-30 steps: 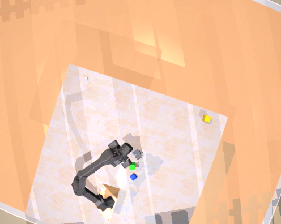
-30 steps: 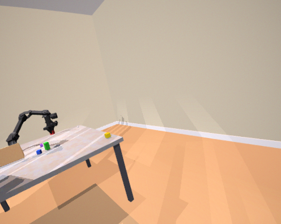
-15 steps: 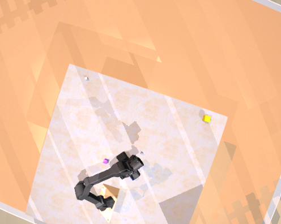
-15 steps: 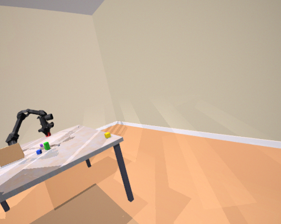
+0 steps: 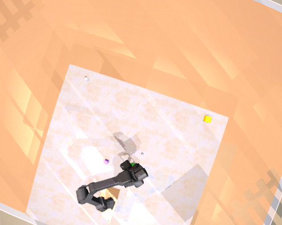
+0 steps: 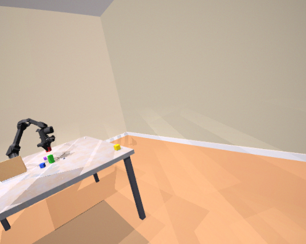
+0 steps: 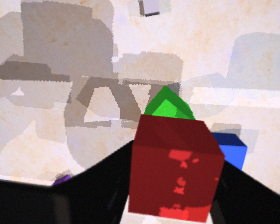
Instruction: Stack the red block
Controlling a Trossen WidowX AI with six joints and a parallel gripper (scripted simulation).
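The red block [image 6: 48, 150] [image 7: 175, 172] is held between the gripper's fingers, off the table. The gripper [image 6: 48, 148] [image 7: 176, 180] is shut on it. The green tower [image 6: 50, 159] [image 7: 166, 107] [image 5: 133, 164] stands upright on the table. In the exterior view the red block hangs above the tower with a gap between them, slightly to the left. In the wrist view the red block hides most of the tower. In the top view the arm covers the block and much of the tower.
A blue block [image 6: 42, 165] [image 7: 235, 150] lies close beside the tower. A purple block [image 5: 106, 161] [image 6: 45, 158] is also near. A tiny grey piece [image 5: 142, 153] lies beyond the tower. A tan board [image 6: 10, 169] stands near the arm's base. A yellow block [image 5: 207, 119] [image 6: 116, 147] is by the far corner.
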